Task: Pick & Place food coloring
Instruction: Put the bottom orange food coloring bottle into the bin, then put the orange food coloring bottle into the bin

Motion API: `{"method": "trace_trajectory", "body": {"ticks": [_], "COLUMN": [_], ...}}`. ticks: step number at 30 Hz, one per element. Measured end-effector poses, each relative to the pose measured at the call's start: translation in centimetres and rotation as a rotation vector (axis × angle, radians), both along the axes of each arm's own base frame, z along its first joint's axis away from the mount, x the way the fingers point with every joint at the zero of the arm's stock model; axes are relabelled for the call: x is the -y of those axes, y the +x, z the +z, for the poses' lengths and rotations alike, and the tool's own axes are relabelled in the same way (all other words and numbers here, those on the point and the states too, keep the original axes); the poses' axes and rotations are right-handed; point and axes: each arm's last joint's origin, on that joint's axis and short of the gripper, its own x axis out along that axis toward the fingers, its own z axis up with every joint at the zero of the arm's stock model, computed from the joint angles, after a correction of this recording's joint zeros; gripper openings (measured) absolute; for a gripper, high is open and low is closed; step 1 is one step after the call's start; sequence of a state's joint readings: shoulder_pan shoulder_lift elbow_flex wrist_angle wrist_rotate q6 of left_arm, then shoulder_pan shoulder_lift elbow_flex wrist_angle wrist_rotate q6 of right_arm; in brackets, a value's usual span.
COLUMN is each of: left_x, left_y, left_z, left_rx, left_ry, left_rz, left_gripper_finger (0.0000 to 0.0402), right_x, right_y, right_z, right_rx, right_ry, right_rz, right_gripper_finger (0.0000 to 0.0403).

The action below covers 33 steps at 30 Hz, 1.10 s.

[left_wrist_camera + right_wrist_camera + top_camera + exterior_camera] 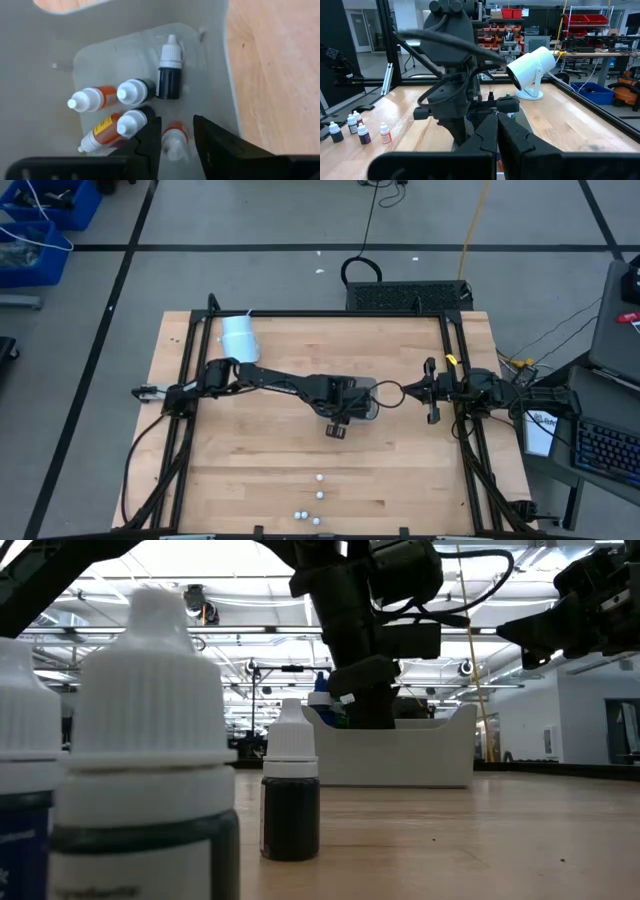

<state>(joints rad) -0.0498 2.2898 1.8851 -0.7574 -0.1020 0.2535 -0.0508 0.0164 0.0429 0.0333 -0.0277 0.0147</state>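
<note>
A clear rectangular tray sits mid-table. My left gripper reaches down into it, open. A small red-tinted bottle lies on the tray floor between the fingers. Beside it in the tray lie a dark bottle, a dark-green one and two orange ones. Several more white-capped bottles stand near the table's front edge. My right gripper waits shut at the right side.
A pale cylindrical object on a stand is at the table's far left. Black frame rails run along both sides. Bare wood lies between the tray and the front bottles.
</note>
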Motion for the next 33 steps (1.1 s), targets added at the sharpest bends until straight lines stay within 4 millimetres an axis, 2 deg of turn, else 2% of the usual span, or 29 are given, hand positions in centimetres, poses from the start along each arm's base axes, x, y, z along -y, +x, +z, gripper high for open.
{"method": "trace_trajectory", "body": {"ticks": [4,7,12,15,20,23,26,30,33], "left_x": [0.4,0.9,2.1,2.6,2.3,1.3,0.3,-0.4,-0.7], "left_y": [-0.1,-0.5,-1.6,-3.3,-8.8,-13.2,-17.6,-22.9,-26.0], "left_z": [0.6,2.1,6.3,10.3,18.2,22.5,25.9,27.8,27.6], "left_rx": [0.014,0.035,0.123,0.19,0.281,0.344,0.428,0.544,0.621], "left_ry": [-0.001,0.0,-0.001,0.0,0.023,0.064,0.075,0.041,0.024], "left_rz": [-0.01,-0.023,-0.059,-0.082,-0.074,0.045,0.172,0.213,0.213], "left_gripper_finger": [0.0146,0.0159,0.0169,0.017,0.017,0.0162,0.0134,0.0075,0.0019], "right_x": [0.0,0.0,0.0,0.0,0.0,0.0,0.0,0.0,0.0], "right_y": [0.0,0.0,0.0,0.1,0.1,0.1,0.1,0.2,0.2], "right_z": [0.0,0.0,0.0,-0.1,-0.1,-0.1,-0.2,-0.2,-0.2], "right_rx": [0.0,0.0,-0.004,-0.008,-0.011,-0.017,-0.021,-0.028,-0.03], "right_ry": [0.0,0.0,0.0,0.0,-0.005,-0.007,-0.005,-0.003,-0.003], "right_rz": [0.0,0.0,0.0,0.0,0.0,0.001,0.0,0.0,0.001], "right_gripper_finger": [0.0,0.0,0.0,0.0,0.0,0.0,0.0,0.0,0.0]}}
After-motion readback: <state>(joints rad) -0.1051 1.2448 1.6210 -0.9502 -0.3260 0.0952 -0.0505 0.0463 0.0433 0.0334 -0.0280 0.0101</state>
